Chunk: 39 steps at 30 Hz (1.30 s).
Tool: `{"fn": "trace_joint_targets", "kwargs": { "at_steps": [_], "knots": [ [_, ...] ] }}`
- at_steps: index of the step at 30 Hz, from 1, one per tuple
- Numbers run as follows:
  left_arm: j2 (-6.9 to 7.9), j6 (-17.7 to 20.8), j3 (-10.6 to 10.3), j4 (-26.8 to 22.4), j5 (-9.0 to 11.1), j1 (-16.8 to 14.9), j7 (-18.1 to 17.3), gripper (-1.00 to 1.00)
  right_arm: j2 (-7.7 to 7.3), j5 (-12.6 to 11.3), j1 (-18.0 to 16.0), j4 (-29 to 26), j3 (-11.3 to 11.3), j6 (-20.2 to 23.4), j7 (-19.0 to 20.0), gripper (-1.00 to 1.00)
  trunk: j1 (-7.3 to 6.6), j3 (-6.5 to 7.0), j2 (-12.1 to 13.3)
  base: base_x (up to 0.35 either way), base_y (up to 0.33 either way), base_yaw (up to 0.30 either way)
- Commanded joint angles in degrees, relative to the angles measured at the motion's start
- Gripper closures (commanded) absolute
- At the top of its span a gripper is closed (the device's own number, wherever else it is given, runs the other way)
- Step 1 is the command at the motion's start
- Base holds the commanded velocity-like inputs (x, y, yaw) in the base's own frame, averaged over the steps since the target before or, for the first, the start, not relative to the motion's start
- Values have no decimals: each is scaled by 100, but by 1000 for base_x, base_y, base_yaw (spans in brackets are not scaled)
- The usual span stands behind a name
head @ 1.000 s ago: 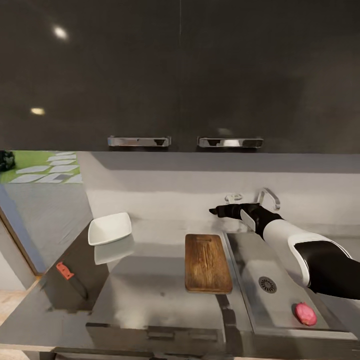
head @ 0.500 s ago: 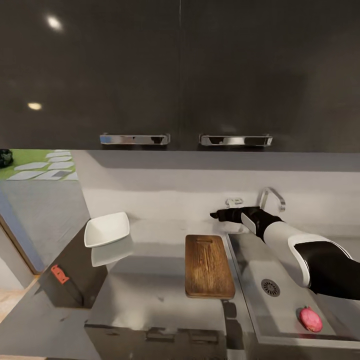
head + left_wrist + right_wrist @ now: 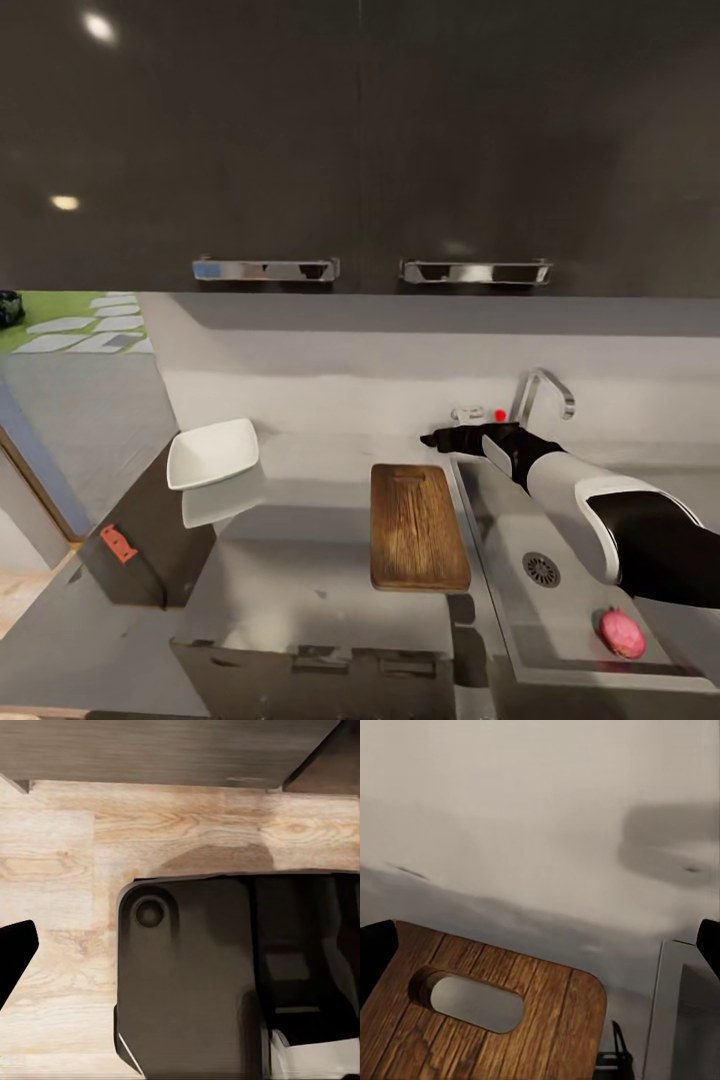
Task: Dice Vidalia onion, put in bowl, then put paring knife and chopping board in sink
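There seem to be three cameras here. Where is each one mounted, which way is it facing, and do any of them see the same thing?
Head view: from the robot's head, looking forward and down over the countertop, chopping board and sink; its right arm and right pincer show.
Left wrist view: on the left arm, facing down at wooden flooring and the robot's dark base.
Right wrist view: on the right arm, facing the board's handle end and the wall.
Shared: head and right wrist views both see the chopping board.
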Motion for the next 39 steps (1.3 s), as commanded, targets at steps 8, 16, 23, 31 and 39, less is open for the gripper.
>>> {"fn": "trace_joint_targets", "kwargs": {
  "at_steps": [8, 16, 23, 31, 39],
  "knots": [
    [1, -10, -8, 30, 28, 1, 0, -100, -2, -34, 12, -11, 42, 33, 12, -100, 3, -85, -11, 0, 0, 0],
    [1, -10, -8, 32, 28, 1, 0, -100, -2, -34, 13, -11, 42, 33, 10, -100, 3, -160, -11, 0, 0, 0],
    [-13, -10, -8, 31, 28, 1, 0, -100, -2, -33, 13, -11, 42, 33, 10, -100, 3, -225, -11, 0, 0, 0],
    [-16, -10, -8, 33, 28, 1, 0, -100, -2, -27, 13, -11, 42, 33, 10, -100, 3, -299, -11, 2, 0, 0],
    [-16, -10, -8, 33, 28, 1, 0, -100, -2, -25, 13, -14, 42, 32, 10, -100, 3, -374, -11, 89, 0, 0]
  ]
}}
